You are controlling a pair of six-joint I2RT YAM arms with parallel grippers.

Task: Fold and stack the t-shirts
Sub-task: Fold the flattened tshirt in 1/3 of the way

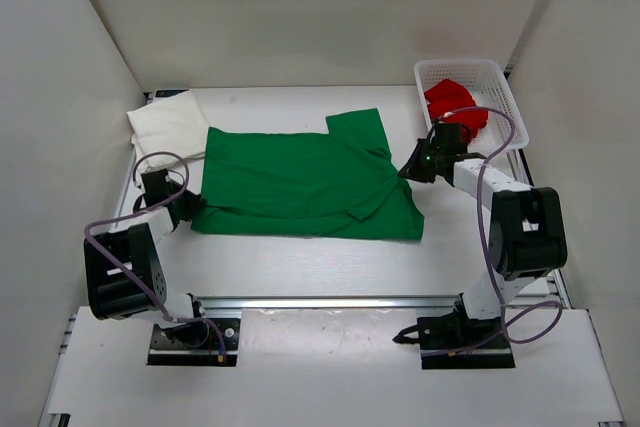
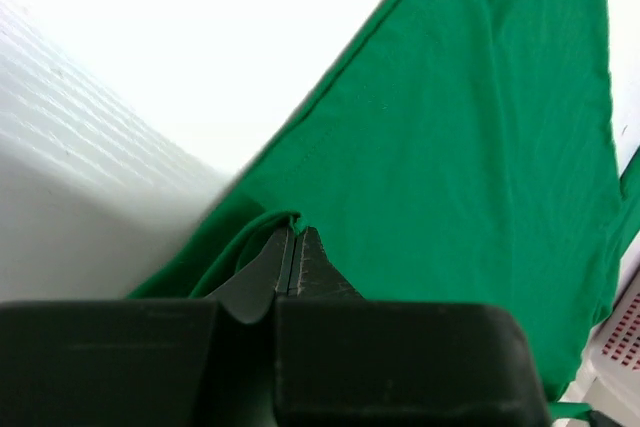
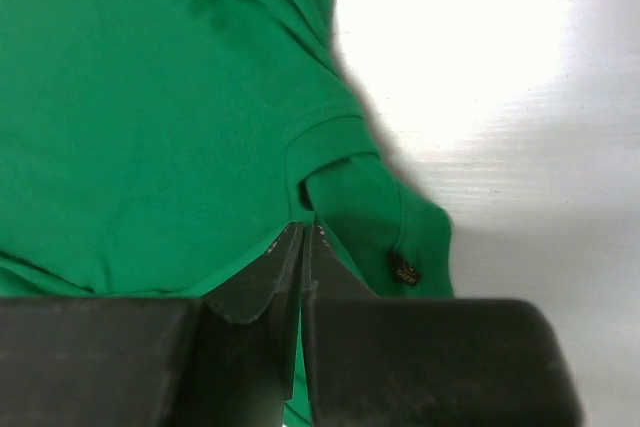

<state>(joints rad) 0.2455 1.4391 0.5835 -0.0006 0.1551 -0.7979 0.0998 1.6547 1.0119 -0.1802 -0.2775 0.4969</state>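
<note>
Left hand (image 1: pixel 190 205) pinched shut on near-left corner of green t-shirt (image 1: pixel 300 182); right hand (image 1: pixel 410 169) pinched shut on its right edge. Lies spread flat mid-tabletop (image 1: pixel 300 267), with white t-shirt (image 1: pixel 168 122) folded at far left and red t-shirt (image 1: pixel 455 102) bundled in basket (image 1: pixel 505 82). Could slip from such thin edge grips, or bunch if raised unevenly. Shows both ends at once only from above; shows cloth curled at fingertips (image 2: pixel 283 252) only from the wrists.

White table (image 1: pixel 300 265), green t-shirt (image 1: pixel 290 182) spread centre, white t-shirt (image 1: pixel 168 122) far left, basket (image 1: pixel 460 64) far right
</note>
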